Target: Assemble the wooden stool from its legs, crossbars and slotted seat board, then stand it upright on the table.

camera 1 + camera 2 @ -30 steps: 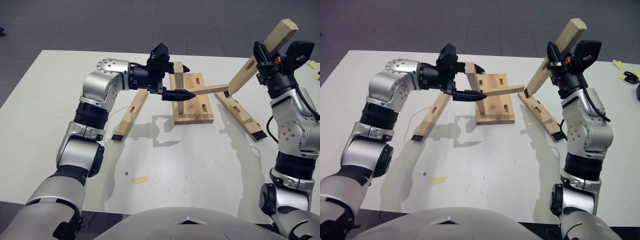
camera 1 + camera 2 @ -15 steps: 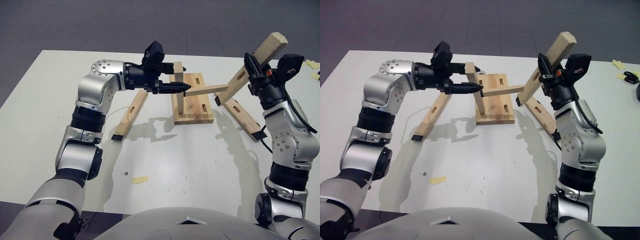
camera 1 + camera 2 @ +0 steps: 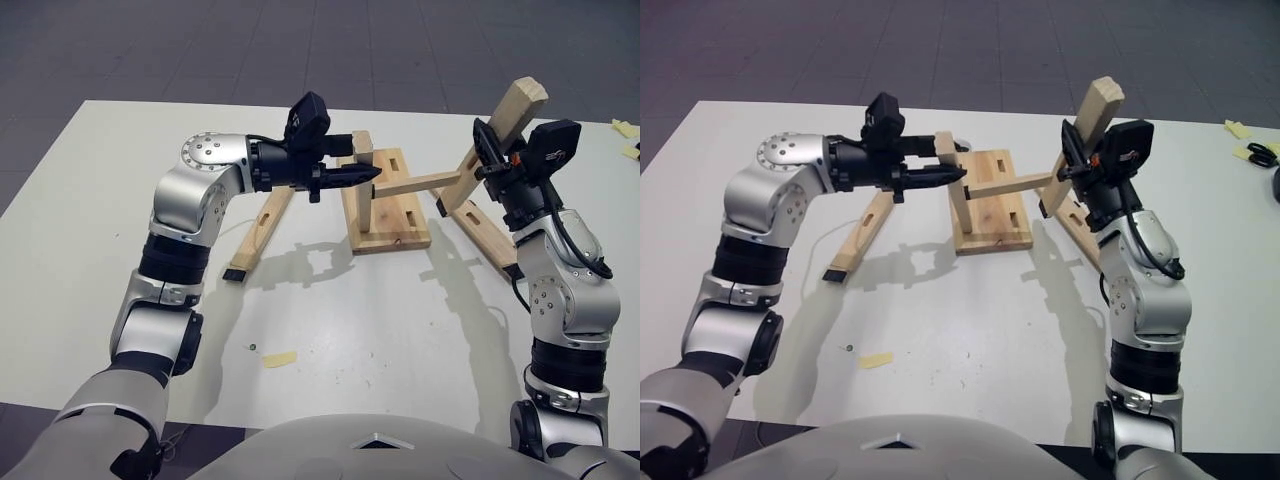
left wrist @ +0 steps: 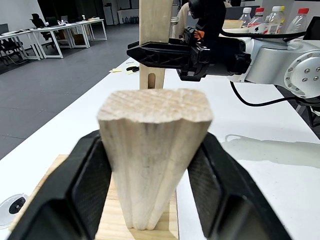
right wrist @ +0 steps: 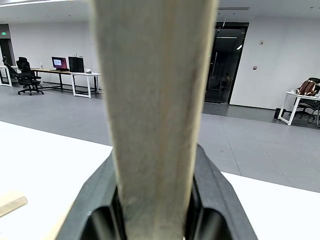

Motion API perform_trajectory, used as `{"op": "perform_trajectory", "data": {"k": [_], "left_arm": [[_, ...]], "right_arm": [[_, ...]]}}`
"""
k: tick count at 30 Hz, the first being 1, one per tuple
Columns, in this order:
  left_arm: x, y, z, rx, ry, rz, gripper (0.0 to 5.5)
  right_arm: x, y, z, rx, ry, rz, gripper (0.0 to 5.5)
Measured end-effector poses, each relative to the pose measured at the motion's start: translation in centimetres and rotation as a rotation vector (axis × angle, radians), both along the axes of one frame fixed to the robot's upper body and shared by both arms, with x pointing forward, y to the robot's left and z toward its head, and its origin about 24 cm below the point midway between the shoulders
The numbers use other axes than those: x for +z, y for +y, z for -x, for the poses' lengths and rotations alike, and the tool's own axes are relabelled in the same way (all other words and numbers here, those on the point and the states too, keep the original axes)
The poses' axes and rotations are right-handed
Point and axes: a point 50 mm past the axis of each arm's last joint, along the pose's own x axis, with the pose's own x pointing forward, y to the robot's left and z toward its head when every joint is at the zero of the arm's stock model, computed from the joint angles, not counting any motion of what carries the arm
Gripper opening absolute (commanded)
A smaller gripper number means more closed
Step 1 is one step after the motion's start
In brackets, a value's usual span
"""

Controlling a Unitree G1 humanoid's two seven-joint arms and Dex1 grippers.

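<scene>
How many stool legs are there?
4. The upright leg stands on the seat board in the left gripper; the tilted leg is in the right gripper; the left flat leg and right flat leg lie on the table beside the board.

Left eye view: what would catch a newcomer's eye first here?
Mid-table, the left end effector clamps an upright leg standing on the slotted seat board, while the right end effector holds a tilted leg raised beside it. A crossbar bridges the two legs in the air; two loose legs lie flat either side of the board.
</scene>
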Motion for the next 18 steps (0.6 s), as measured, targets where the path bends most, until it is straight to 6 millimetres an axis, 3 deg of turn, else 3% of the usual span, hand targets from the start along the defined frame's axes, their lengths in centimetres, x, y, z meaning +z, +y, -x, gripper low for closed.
{"op": "perform_trajectory", "data": {"k": [9, 18], "left_arm": [[-1.4, -1.1, 2.4, 0.094, -0.079, 0.039, 2.08], [-1.6, -1.2, 2.7, 0.121, -0.078, 0.05, 2.08]], "right_arm": [[-1.2, -0.2, 0.6, -0.009, 0.044, 0.019, 1.02], [-1.8, 0.4, 0.4, -0.023, 0.016, 0.0, 1.02]]}}
